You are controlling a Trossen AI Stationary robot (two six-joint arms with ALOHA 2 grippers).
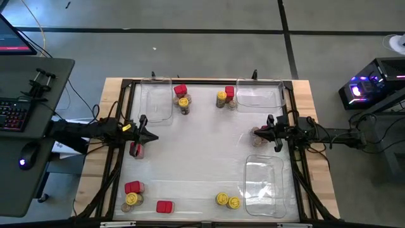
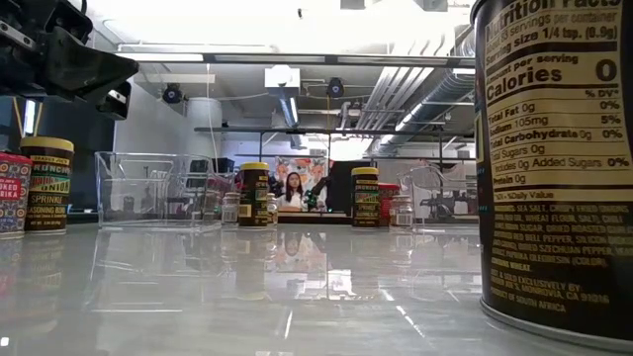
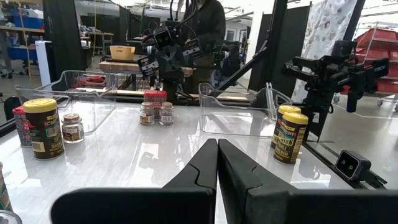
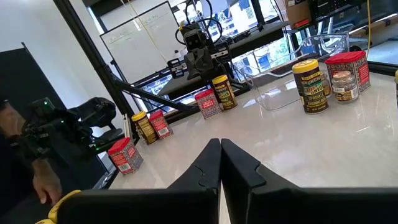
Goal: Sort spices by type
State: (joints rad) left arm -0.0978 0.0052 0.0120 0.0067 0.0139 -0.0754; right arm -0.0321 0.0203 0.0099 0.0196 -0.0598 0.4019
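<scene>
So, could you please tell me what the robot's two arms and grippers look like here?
Both arms are dark, nearly black, jointed links. The left arm has a small yellow mark near its wrist; the right arm trails dark cables by its base. The left gripper and right gripper each end in two matte black, wedge-shaped fingers tapering to a point.

You are looking at a white table (image 1: 202, 158) that is carrying three clear plastic trays: one (image 1: 156, 100) is sitting at the far left, one (image 1: 259, 96) at the far right, and a third (image 1: 264, 185) is lying at the near right. A wooden edge (image 1: 319, 158) is showing beside the white surface. Off to the left, a dark desk (image 1: 28, 126) is holding a keyboard (image 1: 14, 115) and a mouse (image 1: 25, 155). At the right, a device (image 1: 361, 88) is glowing purple. In the low view, a person (image 2: 293, 190) is standing far back in the room.
</scene>
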